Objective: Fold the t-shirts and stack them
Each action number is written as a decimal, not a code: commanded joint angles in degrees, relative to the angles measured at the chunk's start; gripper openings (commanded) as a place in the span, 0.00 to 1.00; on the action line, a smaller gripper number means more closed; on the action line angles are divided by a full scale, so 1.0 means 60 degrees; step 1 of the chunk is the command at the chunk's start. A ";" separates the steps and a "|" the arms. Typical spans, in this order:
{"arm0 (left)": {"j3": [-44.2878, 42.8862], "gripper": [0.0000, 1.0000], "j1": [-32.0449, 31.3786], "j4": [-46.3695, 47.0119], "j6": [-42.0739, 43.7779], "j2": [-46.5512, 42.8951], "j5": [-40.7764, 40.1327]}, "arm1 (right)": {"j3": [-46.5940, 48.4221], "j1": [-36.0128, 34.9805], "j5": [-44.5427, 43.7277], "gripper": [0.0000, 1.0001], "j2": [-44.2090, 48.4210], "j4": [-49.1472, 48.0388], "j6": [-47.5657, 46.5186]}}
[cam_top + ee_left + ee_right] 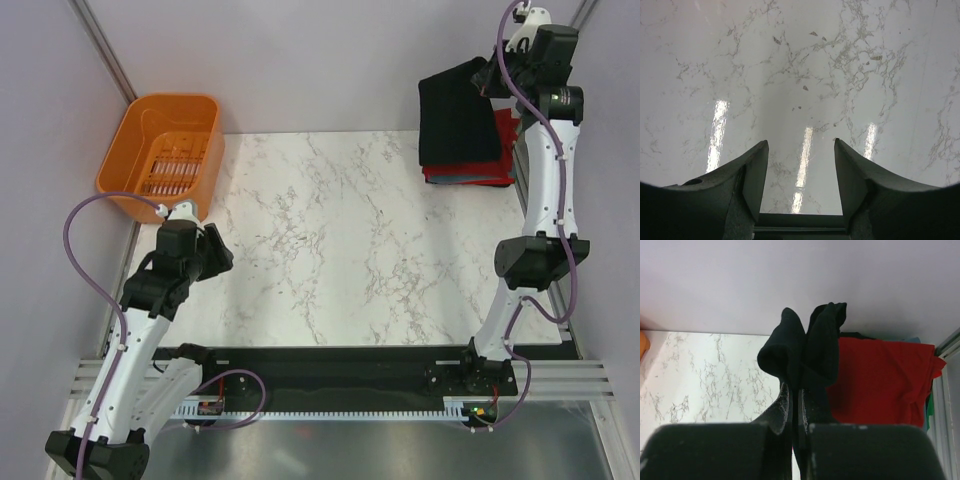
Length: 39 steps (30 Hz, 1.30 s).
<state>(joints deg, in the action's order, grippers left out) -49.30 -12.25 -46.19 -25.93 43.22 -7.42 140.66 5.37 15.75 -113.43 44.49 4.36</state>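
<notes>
A folded black t-shirt [457, 112] hangs from my right gripper [487, 78] above the far right stack. The gripper is shut on its edge; in the right wrist view the black cloth [805, 345] bunches above the closed gripper [801, 390]. Below it lies a folded red t-shirt [505, 135] [880, 377] on top of a grey-blue one [470, 182], whose edge shows under the red. My left gripper [218, 250] [801, 145] is open and empty over the bare marble at the near left.
An orange plastic basket [165, 150] stands at the far left corner. The marble tabletop [340, 240] spans the middle. A metal frame rail [520, 170] runs along the right edge beside the stack. A grey wall [800, 275] rises behind.
</notes>
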 commanded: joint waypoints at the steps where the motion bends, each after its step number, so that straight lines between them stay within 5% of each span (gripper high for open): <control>1: 0.0042 0.62 0.0020 0.0228 -0.0190 0.0003 -0.0170 | 0.0375 0.0277 0.0436 0.00 -0.0153 -0.0647 0.0357; 15: 0.0043 0.62 0.0006 0.0214 -0.0219 0.0208 -0.0155 | 0.0711 0.1478 0.1374 0.00 -0.1251 -0.1189 0.0723; 26: 0.0013 0.61 -0.0068 0.0155 -0.0248 0.0384 -0.0213 | 0.0901 0.2928 0.2896 0.00 -0.3271 -0.3092 0.1602; 39: 0.0013 0.61 -0.0097 0.0170 -0.0233 0.0267 -0.0155 | 0.0699 0.3105 -0.0336 0.00 -0.5148 -0.4998 0.2218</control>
<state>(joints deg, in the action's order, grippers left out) -49.30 -12.62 -46.22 -25.98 45.82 -7.42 144.57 24.47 20.49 -145.97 21.47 16.45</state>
